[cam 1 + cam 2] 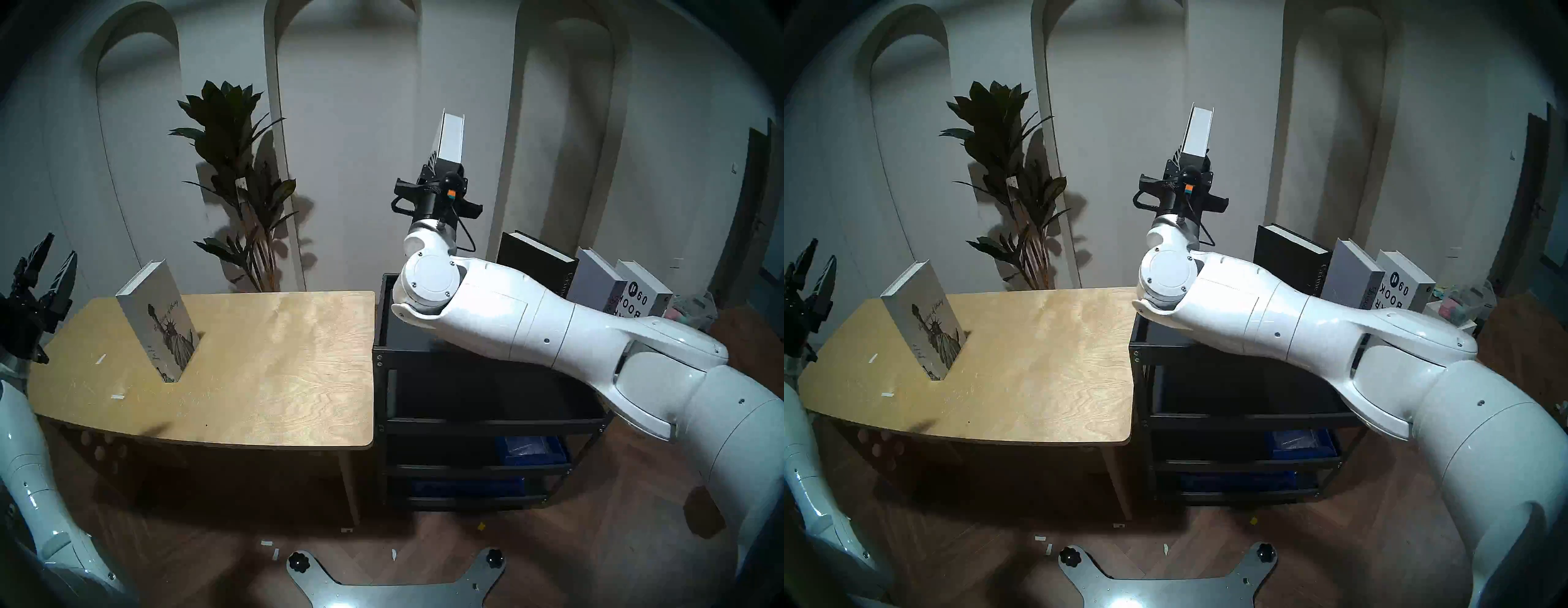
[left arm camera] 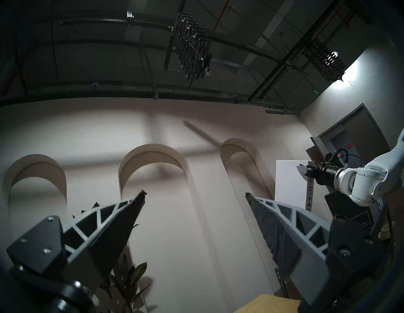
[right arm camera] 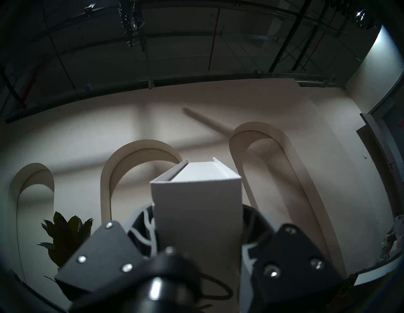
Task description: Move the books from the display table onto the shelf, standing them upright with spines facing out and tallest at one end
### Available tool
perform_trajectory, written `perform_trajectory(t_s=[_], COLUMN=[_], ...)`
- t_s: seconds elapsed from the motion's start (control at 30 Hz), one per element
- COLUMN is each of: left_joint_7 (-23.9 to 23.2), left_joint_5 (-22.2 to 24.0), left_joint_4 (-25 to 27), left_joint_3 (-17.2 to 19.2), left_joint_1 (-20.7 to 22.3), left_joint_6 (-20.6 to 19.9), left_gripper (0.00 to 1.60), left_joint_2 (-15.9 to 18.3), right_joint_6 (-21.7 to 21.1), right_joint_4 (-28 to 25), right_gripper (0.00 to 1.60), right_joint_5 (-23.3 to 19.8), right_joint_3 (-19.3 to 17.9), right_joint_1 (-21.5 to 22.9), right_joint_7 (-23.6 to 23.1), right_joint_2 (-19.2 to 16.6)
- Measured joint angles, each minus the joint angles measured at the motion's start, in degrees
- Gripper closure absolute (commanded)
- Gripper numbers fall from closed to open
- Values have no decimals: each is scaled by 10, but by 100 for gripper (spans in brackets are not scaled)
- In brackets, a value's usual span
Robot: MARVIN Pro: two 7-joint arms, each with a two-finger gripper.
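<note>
Above the gap between desk and shelf: the white "Arietta" book [image 1: 451, 136] is carried upright, high in the air, clamped near its top by the right hand [image 1: 441, 167].
Right hand: closed on the book, one finger pressed to each cover, as the right wrist view shows [image 3: 196, 209]; the lettered spine is read in the left wrist view [image 2: 309, 196].
Left hand: spread wide and empty [image 1: 46, 271], held off the far-left end of the desk, well apart from any book.
Desk: one book is left on the plywood top [image 1: 275, 361], the pale grey Statue of Liberty book [image 1: 159, 318], standing upright at the left part.
Shelf: three books are already stood on the top tray of the black trolley [image 1: 384, 297] toward its right end: the black book [image 1: 534, 263] at the left of the row, the grey book [image 1: 594, 282] next to it, the white yearbook [image 1: 640, 293] at the right.
Order on the shelf: heights appear to fall from left to right, so the tallest is judged to sit at the left end of the row.
Step in hand: transfer of the fourth book toward the shelf, judged from the lifted carry.
Progress: three of five placed, one in transit, one waiting.
Next move: the carried book must be taken rightward over the tray and lowered upright, with the spine turned to the near side.
Placement: the slot depends on its height against the black book; which is taller cannot be told from these views.
Risk: the row could be knocked over by the forearm, which already reaches across the tray.
</note>
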State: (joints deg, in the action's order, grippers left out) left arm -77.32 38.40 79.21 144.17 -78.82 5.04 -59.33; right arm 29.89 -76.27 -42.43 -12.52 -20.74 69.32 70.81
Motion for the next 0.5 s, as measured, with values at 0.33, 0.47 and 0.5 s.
perform_trajectory(t_s=[0.33, 0.47, 0.5], left_joint_7=[0, 0, 0], left_joint_5=[0, 0, 0], left_joint_4=[0, 0, 0], left_joint_3=[0, 0, 0], left_joint_1=[0, 0, 0], left_joint_6=[0, 0, 0], left_gripper=[0, 0, 0], left_joint_2=[0, 0, 0], right_joint_6=[-21, -34, -37], right_joint_4=[-84, -121, -129], right_gripper=[160, 160, 160], right_joint_5=[-33, -52, -58], right_joint_3=[4, 7, 7], right_joint_1=[-1, -1, -2], right_joint_7=[-37, -56, -61], right_joint_2=[-58, -87, -94])
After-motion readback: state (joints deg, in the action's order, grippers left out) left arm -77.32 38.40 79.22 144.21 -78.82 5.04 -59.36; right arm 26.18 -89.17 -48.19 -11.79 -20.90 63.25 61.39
